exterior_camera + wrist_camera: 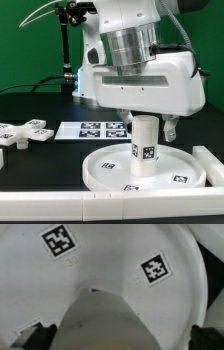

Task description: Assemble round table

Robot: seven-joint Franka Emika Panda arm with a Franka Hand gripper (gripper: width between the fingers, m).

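The large round disc (110,166) lies flat on the table with its rim up. The short cylindrical leg (146,143) stands upright at its centre. My gripper (148,124) sits over the leg's top with one finger on each side, and the jaws are open. In the wrist view the leg (105,319) rises from the disc (110,258) between the dark fingers (36,336), with a gap showing on one side. The cross-shaped foot piece (25,132) lies on the table at the exterior view's left.
The marker board (98,128) lies behind the disc. A long white bar (211,163) lies beside the disc at the exterior view's right. A black stand (67,50) rises at the back left.
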